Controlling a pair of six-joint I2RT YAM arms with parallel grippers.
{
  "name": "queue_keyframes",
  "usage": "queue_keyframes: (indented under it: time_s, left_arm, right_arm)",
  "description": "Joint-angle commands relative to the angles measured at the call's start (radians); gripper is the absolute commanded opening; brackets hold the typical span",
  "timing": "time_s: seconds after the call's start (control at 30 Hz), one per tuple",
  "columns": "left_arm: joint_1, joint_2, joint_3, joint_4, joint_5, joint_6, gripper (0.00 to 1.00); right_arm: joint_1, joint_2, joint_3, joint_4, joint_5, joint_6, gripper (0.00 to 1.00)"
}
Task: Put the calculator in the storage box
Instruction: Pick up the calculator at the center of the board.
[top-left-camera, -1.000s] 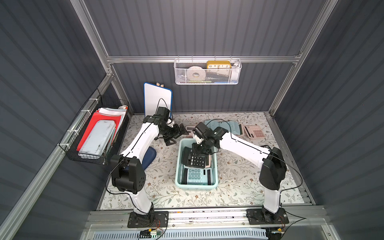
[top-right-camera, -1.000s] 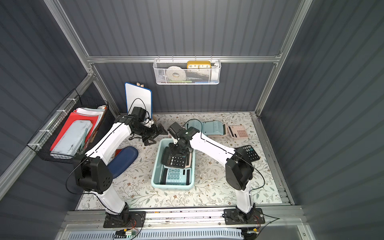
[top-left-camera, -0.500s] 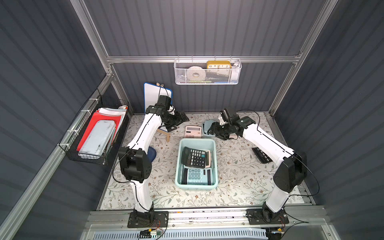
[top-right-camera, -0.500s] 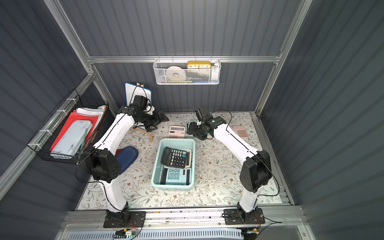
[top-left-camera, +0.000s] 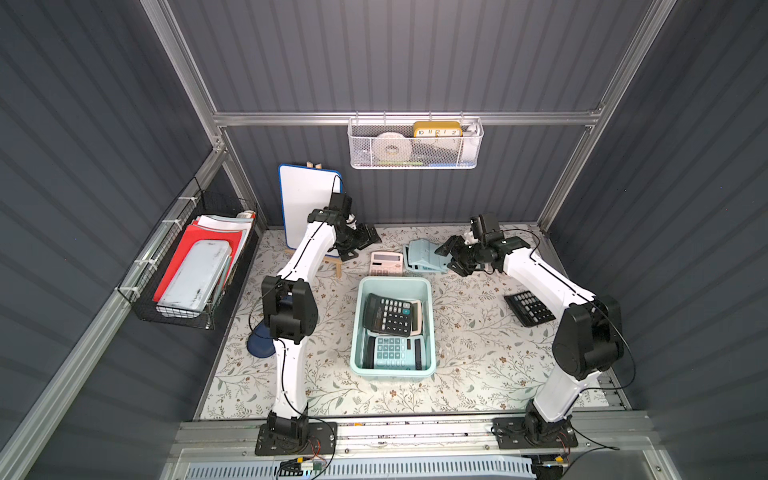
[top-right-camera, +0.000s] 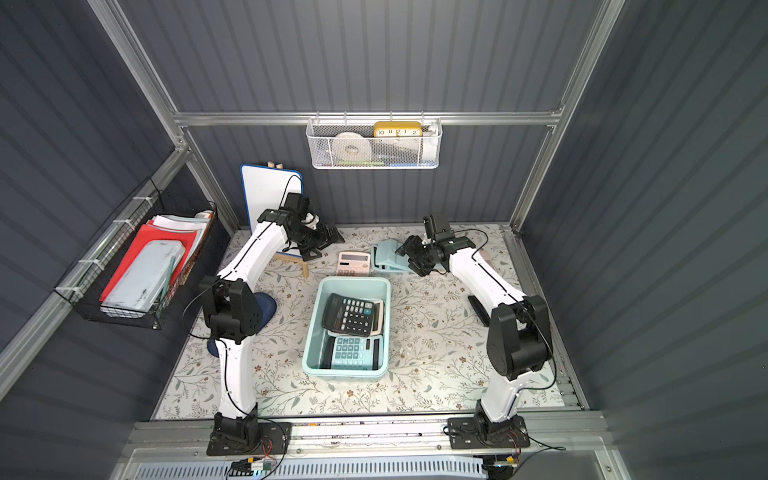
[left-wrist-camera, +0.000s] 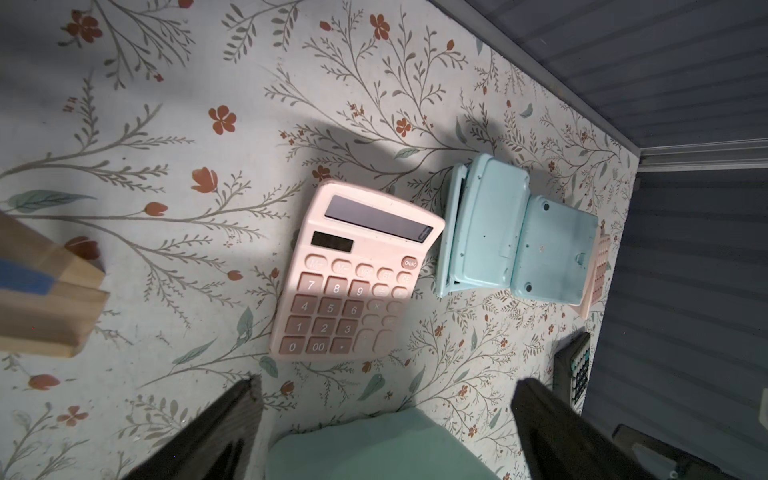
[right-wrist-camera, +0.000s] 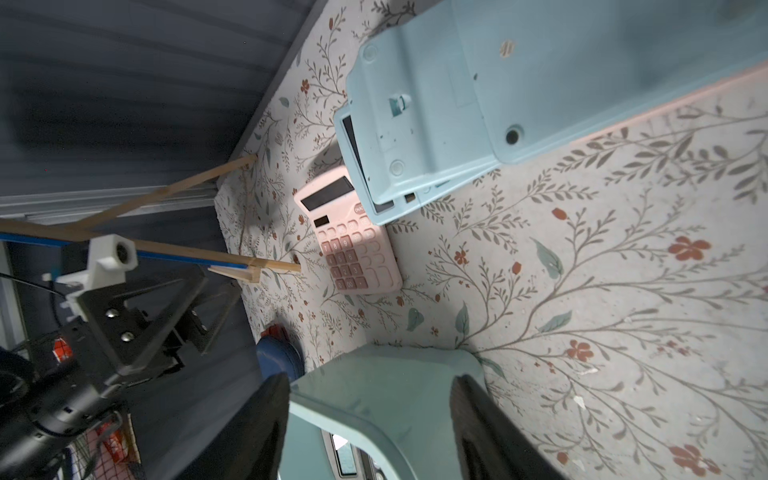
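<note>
The mint-green storage box (top-left-camera: 358, 332) stands mid-table and holds a black calculator (top-left-camera: 388, 314) lying over a pale one, plus a light-blue calculator (top-left-camera: 392, 353). Just behind the box a pink calculator (top-left-camera: 386, 263) lies face up on the mat, also clear in the left wrist view (left-wrist-camera: 357, 274). Beside it are face-down light-blue calculators (top-left-camera: 426, 256). My left gripper (top-left-camera: 361, 247) hovers open, left of the pink calculator. My right gripper (top-left-camera: 449, 257) hangs open and empty at the right of the face-down blue ones (right-wrist-camera: 436, 104). Another black calculator (top-left-camera: 528, 308) lies at the right.
A whiteboard on a wooden easel (top-left-camera: 307, 199) stands at the back left, close behind my left arm. A black wire basket (top-left-camera: 195, 266) with folders hangs on the left wall. A white mesh basket (top-left-camera: 415, 145) hangs on the back wall. A dark blue object (top-left-camera: 259, 345) lies by the left arm.
My right gripper has let go of the black calculator in the storage box and swung back to the face-down blue calculators. My left arm has drawn back toward the whiteboard.
</note>
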Motion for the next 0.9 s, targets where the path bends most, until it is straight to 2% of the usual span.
queue_keyframes:
  time_s: [0.0,0.33,0.5,0.7,0.87]
  left_arm:
    - [-0.018,0.023,0.012,0.003,0.014,0.007,0.99]
    - [-0.091,0.02,-0.104,-0.001,-0.077,0.016,0.99]
    - [-0.091,0.096,-0.03,-0.058,-0.172,0.026,0.99]
    - [-0.09,0.188,0.038,-0.053,-0.142,0.033,0.99]
    - [-0.089,0.192,-0.023,-0.028,-0.034,0.039,0.99]
  right_arm:
    - [-0.009,0.034,-0.007,0.041,-0.053,0.02,0.66]
    - [-0.042,0.079,-0.011,0.049,-0.109,0.009,0.66]
    - [-0.043,0.114,0.012,0.06,-0.167,0.016,0.66]
    - [-0.043,0.14,0.031,0.049,-0.189,0.014,0.67]
    - [-0.043,0.156,0.03,0.046,-0.209,0.01,0.67]
